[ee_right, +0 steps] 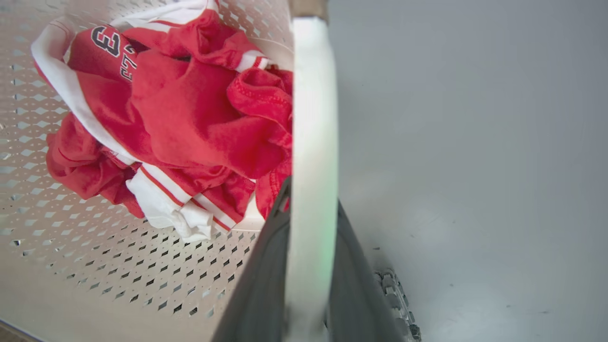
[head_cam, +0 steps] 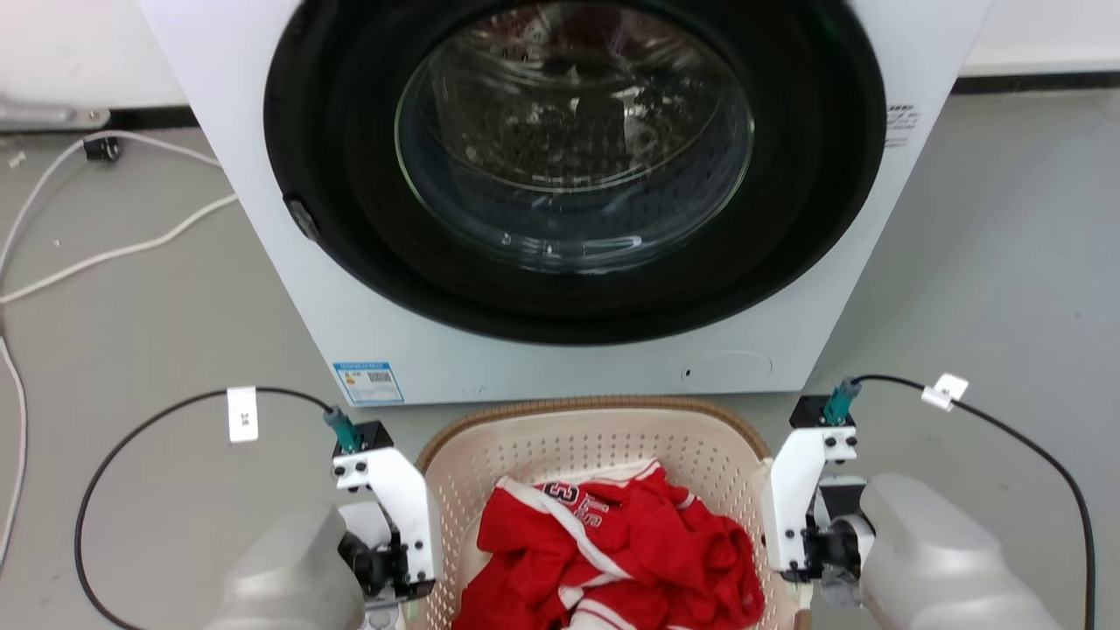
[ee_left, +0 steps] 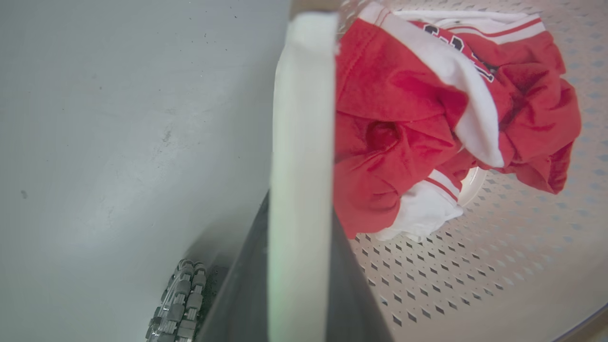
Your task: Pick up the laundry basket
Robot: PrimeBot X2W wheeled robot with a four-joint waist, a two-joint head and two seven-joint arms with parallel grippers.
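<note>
Washer [head_cam: 525, 372] stands just behind laundry basket [head_cam: 525, 455] holding red jersey [head_cam: 630, 542].

You have a plain grey floor [head_cam: 989, 262], smooth, with small dark specks and scuffs in the wrist views. A white front-loading washer [head_cam: 569, 367] stands on it, close to the back wall. To the robot's left of the washer, white cables [head_cam: 114, 254] trail loosely across the floor, and a small black plug [head_cam: 102, 149] lies near the wall. The laundry basket [head_cam: 525, 446] is just in front of the washer; you cannot tell whether its base touches the floor. A ribbed grey wheel [ee_left: 178, 304] shows low against the floor.
</note>
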